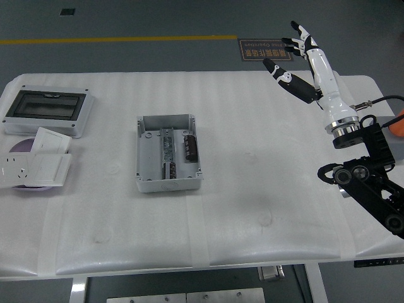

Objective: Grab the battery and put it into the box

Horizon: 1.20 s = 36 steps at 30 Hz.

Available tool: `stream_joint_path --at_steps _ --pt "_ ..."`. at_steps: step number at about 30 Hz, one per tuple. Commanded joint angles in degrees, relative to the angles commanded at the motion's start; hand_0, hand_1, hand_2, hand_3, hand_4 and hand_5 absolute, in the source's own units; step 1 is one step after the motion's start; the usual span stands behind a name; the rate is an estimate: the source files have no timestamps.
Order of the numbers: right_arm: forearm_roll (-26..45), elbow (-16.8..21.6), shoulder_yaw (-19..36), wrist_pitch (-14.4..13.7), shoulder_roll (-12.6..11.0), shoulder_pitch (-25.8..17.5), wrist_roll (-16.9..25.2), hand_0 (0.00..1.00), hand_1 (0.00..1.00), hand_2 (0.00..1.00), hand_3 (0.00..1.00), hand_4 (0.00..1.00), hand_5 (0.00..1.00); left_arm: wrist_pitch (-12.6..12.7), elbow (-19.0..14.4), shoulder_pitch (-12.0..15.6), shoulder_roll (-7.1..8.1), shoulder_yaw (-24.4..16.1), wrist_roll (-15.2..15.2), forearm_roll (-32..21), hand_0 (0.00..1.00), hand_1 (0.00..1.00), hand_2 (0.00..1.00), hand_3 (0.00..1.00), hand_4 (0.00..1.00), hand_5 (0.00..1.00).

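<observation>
One battery (188,146) lies inside the box (168,154), in its right half, so we judge the placing done. Far right of the box and raised, our right hand (306,60) has fingers spread, holding nothing. Next, we need only rest the arm.

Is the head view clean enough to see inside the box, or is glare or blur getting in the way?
Head view: lighting is even and soft, no hard shadows on the table. The box interior is sharp, and the dark battery reads clearly against the grey. The right hand, raised with fingers spread, shows no motion blur. Mild sheen on the floor behind, nothing washed out.
</observation>
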Motion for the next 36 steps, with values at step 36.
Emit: stream_joint_path --at_steps 36 --pt "29.17 1.24 17.90 5.41 0.95 -13.91 19.38 0.840 0.727 0.783 0.829 0.854 0.618 -0.46 0.00 -0.82 0.57 -2.38 1.15 0.99 0.639 0.651 0.619 0.567 0.406 0.411"
